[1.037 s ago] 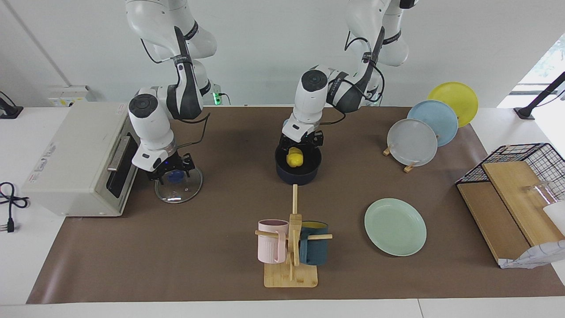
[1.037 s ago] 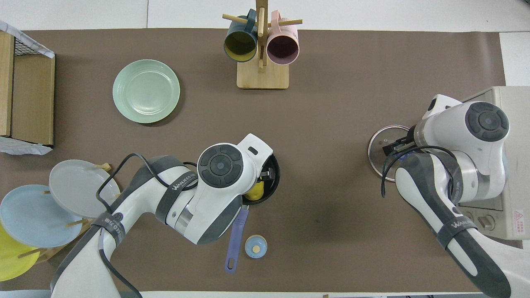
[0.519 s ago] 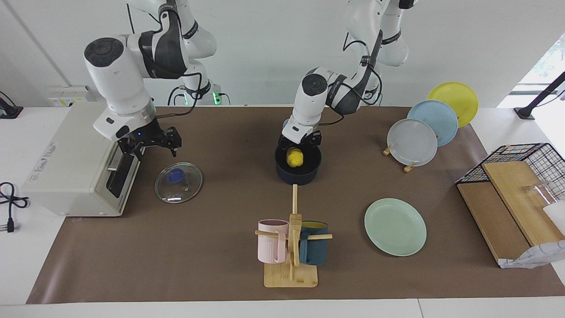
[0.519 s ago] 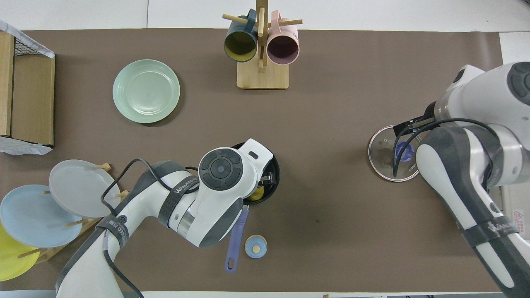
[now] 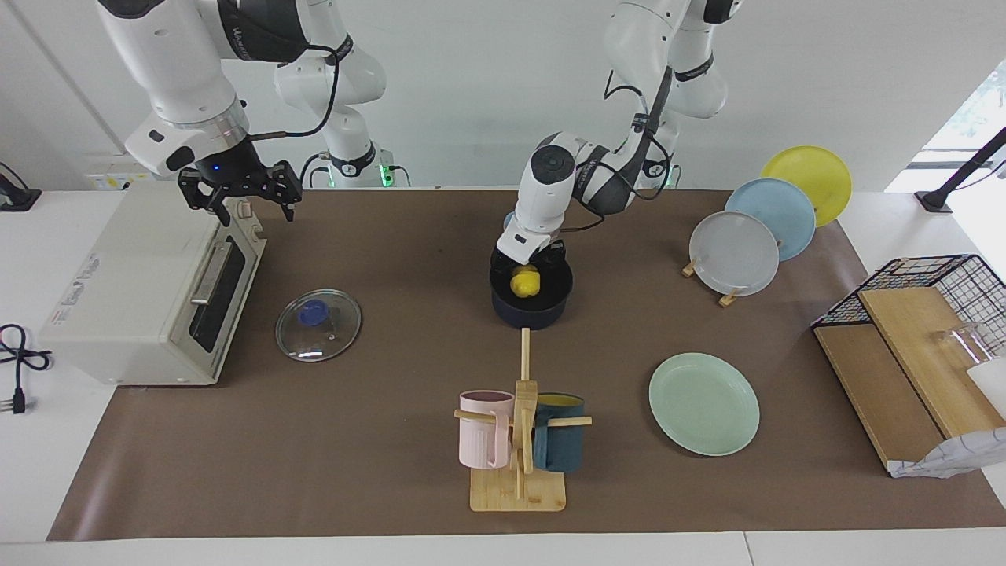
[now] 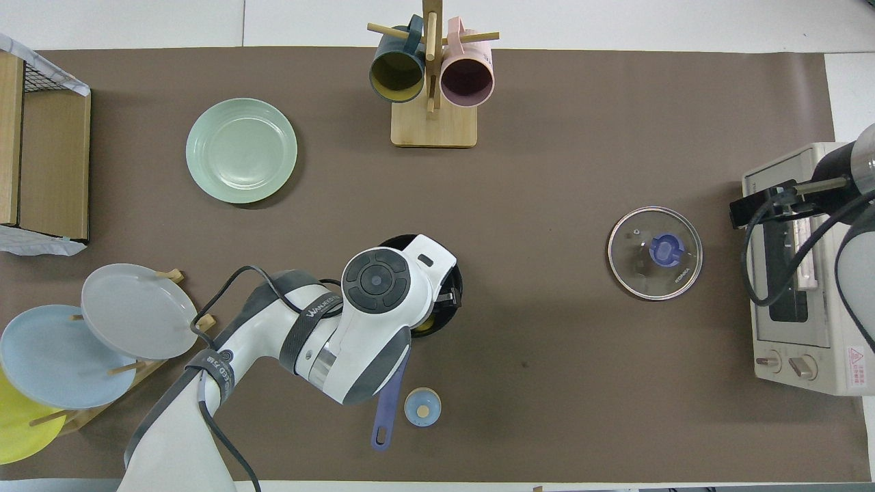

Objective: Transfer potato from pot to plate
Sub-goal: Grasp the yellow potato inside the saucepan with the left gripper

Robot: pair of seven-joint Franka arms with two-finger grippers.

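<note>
The yellow potato (image 5: 524, 281) lies in the dark navy pot (image 5: 531, 308) in the middle of the table; its blue handle (image 6: 388, 404) points toward the robots. My left gripper (image 5: 528, 263) is down at the pot's rim right over the potato, open, fingers on either side of it. In the overhead view the left wrist covers most of the pot (image 6: 454, 295), and only a sliver of potato (image 6: 424, 325) shows. The mint-green plate (image 5: 703, 403) lies empty, farther from the robots, toward the left arm's end. My right gripper (image 5: 240, 196) is open and empty, high over the toaster oven.
A glass lid (image 5: 318, 314) with a blue knob lies beside the toaster oven (image 5: 134, 291). A mug rack (image 5: 519, 440) stands farther out than the pot. A plate rack (image 5: 754, 236) and a wire basket with boards (image 5: 912, 338) are at the left arm's end. A small blue disc (image 6: 422, 407) lies by the pot handle.
My right gripper let go of the glass lid, rose and drew back over the toaster oven. My left gripper sank a little lower onto the potato in the pot.
</note>
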